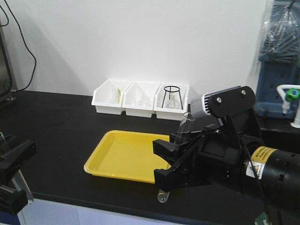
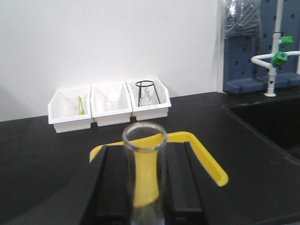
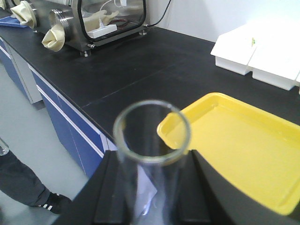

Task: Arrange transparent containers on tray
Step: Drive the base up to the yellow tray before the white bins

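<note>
The yellow tray [image 1: 101,161] lies on the black bench with nothing in it. My right gripper [image 1: 164,161] hangs over the tray's front right corner, shut on a clear test tube [image 1: 186,125] that tilts, rim up and round bottom below the fingers. In the right wrist view this tube [image 3: 152,187] stands between the black fingers of that gripper [image 3: 152,157], with the tray [image 3: 243,154] to the right. My left gripper [image 1: 11,171] is at the bench's front left, shut on the second test tube [image 2: 144,197]. The left gripper [image 2: 144,154] faces the tray [image 2: 211,164].
Three white bins [image 1: 140,98] with small glassware and a black ring stand [image 1: 171,96] line the back wall. A sink [image 2: 267,122] and a green-tipped tap [image 2: 281,51] lie right. A steel glovebox [image 3: 103,18] stands far left. A person's shoe [image 3: 47,202] shows beyond the bench edge.
</note>
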